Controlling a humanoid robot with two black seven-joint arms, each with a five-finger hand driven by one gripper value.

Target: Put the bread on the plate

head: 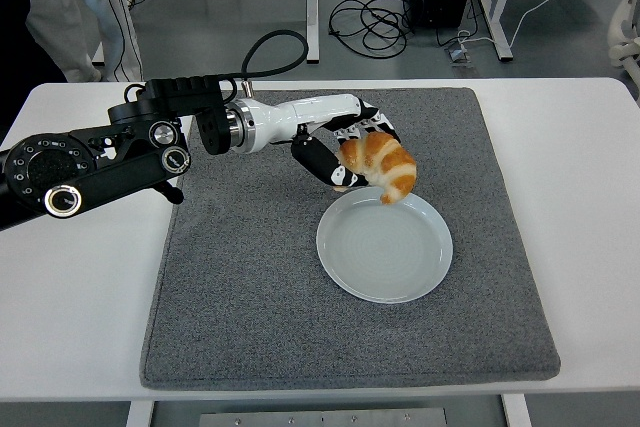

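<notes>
At the far left edge, the left arm [110,152] came in low over the white surface [80,287], black housing w/ round joints first, then a white forearm stretching right across the grey mat [250,287]. A black cable looped up off the arm near the mat's back-left corner. Behind the surface at top left, a person's legs [60,7] stood on the floor.

Approx. mid-frame, the left robot hand [345,152] was closed around the bread [380,165], a golden croissant w/ pale bands; black fingers [318,160] curled under and behind it, thumb side toward the camera. The croissant's lower tip pointed down over the plate's back rim, hanging at the edge rather than over the centre; couldn't tell if it touched the rim.

The plate [385,277], pale blue-white and round, lay flat on the mat's right half, nothing in it. Further right, bare mat, then white surface to the edge. Cables and desk legs showed on the floor beyond.
</notes>
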